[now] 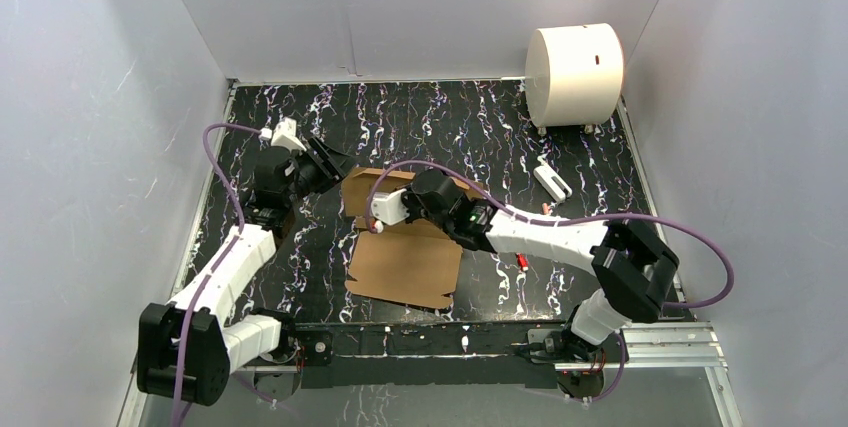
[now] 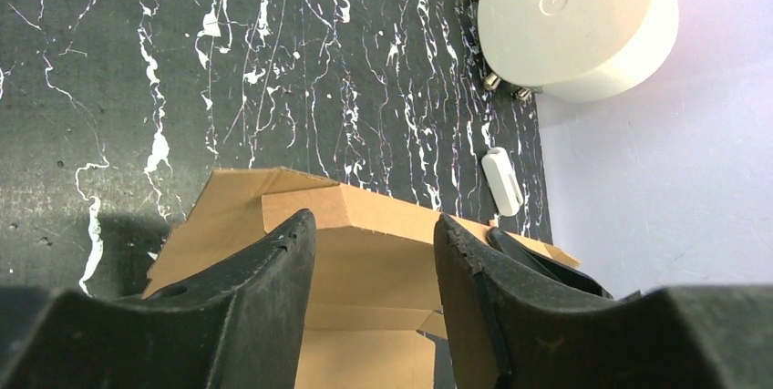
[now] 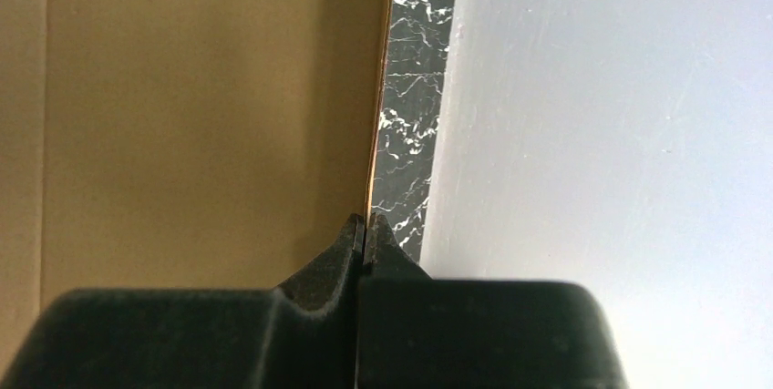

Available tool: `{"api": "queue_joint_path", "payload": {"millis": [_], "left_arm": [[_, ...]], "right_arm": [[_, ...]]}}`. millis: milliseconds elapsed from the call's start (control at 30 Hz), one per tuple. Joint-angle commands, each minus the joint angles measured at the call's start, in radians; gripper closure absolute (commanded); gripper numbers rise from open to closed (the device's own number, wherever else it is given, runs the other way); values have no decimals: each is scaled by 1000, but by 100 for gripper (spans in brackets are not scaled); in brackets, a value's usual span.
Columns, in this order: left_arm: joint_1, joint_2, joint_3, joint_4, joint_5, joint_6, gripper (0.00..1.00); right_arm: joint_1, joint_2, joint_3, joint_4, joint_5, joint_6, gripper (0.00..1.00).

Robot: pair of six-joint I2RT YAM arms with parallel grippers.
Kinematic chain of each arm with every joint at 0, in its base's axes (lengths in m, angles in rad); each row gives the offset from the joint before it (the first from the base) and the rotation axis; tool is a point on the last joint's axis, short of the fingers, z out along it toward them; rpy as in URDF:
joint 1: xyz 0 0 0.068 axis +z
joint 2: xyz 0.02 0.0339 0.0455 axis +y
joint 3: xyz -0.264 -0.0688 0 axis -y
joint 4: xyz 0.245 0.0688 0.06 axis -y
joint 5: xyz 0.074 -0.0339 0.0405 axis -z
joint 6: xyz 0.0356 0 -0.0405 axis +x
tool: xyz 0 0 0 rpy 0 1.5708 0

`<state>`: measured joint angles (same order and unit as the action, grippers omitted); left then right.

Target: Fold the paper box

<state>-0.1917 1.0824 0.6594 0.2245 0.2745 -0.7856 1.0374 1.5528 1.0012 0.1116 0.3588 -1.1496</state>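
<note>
Left arm (image 1: 225, 267) and right arm (image 1: 550, 232) are reaching from six o'clock toward the paper box (image 1: 405, 267), which is lying mid-tabletop (image 1: 480, 127). Left pincer (image 2: 374, 225) is hovering released near the raised flap (image 2: 365, 211) (probably ready to press). Right pincer (image 3: 366, 227) is clenching a cardboard edge, holding it up.

Left claw (image 2: 374, 221) spread, right claw (image 3: 365, 222) pinched tight.

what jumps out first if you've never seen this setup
A brown paper box lies partly folded in the middle of the black marbled table, with its far flap turned up. The right gripper is pinched shut on the box's thin edge, while the left gripper hangs open by the raised flap. A big white cylinder sits in the far right corner.
</note>
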Motion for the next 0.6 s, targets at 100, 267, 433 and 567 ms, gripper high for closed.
{"api": "queue_joint_path", "payload": {"millis": [100, 267, 433, 567], "left_arm": [[1, 82, -38, 150, 63, -22, 56], [-8, 116, -76, 202, 97, -42, 56], [-19, 136, -88, 235, 123, -50, 59], [-38, 136, -111, 285, 132, -74, 61]], "right_arm": [[46, -11, -65, 188, 112, -71, 96], [69, 14, -92, 246, 172, -109, 96], [79, 23, -121, 330, 190, -160, 96], [82, 33, -154, 391, 199, -163, 97]]}}
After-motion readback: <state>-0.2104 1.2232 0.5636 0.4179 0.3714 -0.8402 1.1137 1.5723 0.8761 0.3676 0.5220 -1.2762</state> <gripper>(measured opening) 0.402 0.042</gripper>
